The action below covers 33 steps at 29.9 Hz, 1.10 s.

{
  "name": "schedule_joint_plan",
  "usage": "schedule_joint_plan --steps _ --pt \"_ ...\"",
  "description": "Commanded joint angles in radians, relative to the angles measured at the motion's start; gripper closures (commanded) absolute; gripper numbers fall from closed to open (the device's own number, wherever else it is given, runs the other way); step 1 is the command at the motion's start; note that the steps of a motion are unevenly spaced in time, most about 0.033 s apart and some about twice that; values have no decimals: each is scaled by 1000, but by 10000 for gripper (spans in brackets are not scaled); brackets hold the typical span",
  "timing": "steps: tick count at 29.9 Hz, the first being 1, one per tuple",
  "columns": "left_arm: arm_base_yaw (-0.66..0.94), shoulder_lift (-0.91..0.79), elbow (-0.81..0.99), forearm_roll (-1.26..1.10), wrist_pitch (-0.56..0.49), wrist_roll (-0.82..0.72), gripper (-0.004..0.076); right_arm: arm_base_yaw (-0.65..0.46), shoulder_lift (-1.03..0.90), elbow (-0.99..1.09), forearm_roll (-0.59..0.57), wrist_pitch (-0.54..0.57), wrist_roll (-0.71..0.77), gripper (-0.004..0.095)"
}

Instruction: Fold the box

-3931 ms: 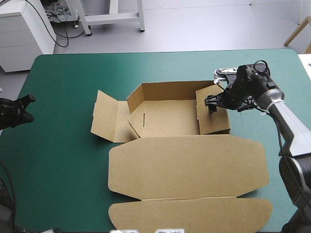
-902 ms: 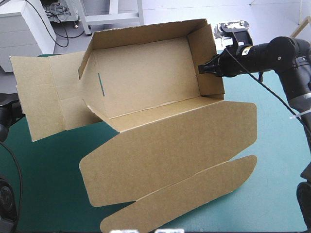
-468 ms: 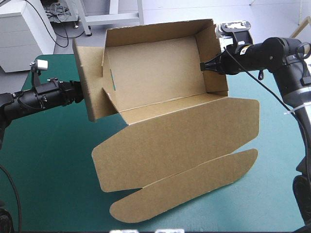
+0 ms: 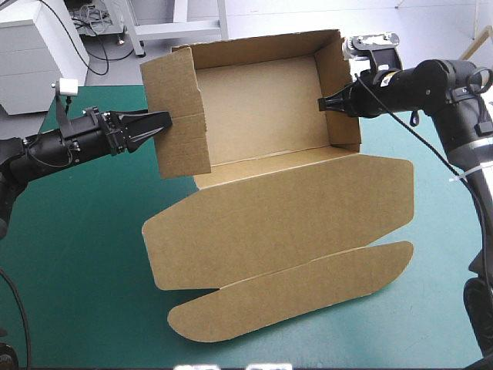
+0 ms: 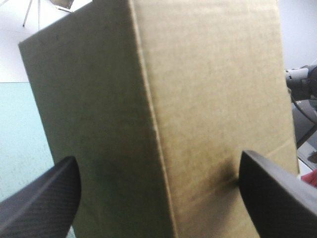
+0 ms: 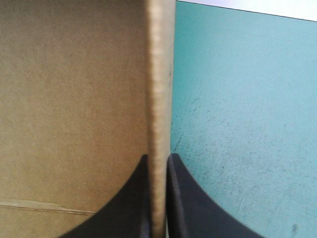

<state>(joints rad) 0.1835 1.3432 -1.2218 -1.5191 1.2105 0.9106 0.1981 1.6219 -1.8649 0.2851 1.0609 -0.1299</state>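
Two hands meet the box (image 4: pixel 262 116) from opposite ends, holding it over the middle of the desk (image 4: pixel 77 231). The tray part is raised and tipped, so its open side faces the near edge, with the long walls and both ends standing.

The right hand (image 4: pixel 322 102) comes in from the right and grips the right end wall (image 4: pixel 343 96) at its top edge. In its wrist view the black fingers (image 6: pixel 133 198) are nearly closed, with the brown board's edge running straight up between them. The teal-green cover (image 6: pixel 237 124) lies bare on the outer side of that wall.

The left hand (image 4: pixel 162 121) reaches in level from the left, its fingers (image 5: pixel 44 198) spread wide and holding nothing. The left end flap (image 4: pixel 183 116) stands upright directly ahead of it, folded across the tray's left end. From above, the fingertips reach the flap's outer face. Its wrist view shows the flap filling the space between and beyond the two fingers, with a vertical crease down the middle. That flap blocks the left hand from the inside of the tray and hides it.

From the tray's near long edge the lid (image 4: pixel 285 216) slopes down flat toward the near side. The narrow tuck flap (image 4: pixel 293 289) lies beyond a crease at its end, close to the desk's near edge. I cannot tell whether the tuck flap touches the cover. The raised tray hides the far middle of the desk.
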Motion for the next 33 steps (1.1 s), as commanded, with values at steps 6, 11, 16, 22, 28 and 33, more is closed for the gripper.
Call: schedule_joint_plan --steps 6,11,16,22,28,33 --pt "-8 -31 -33 -104 91 -2 108 -4 -41 -30 30 -61 16 912" --pt "-74 -31 -51 -52 87 -14 108 14 -41 -30 9 -61 30 907" --pt "-184 -31 -128 221 -53 -185 108 102 -41 -30 -156 -74 114 905" --pt "-322 -31 -195 579 -244 -503 108 189 -41 -30 -316 -90 216 905" --pt "-456 -31 -197 950 -418 -845 108 207 -41 -30 -348 -90 241 905" --pt "-568 -31 -197 1309 -499 -1181 108 216 -41 -30 -383 -97 271 905"
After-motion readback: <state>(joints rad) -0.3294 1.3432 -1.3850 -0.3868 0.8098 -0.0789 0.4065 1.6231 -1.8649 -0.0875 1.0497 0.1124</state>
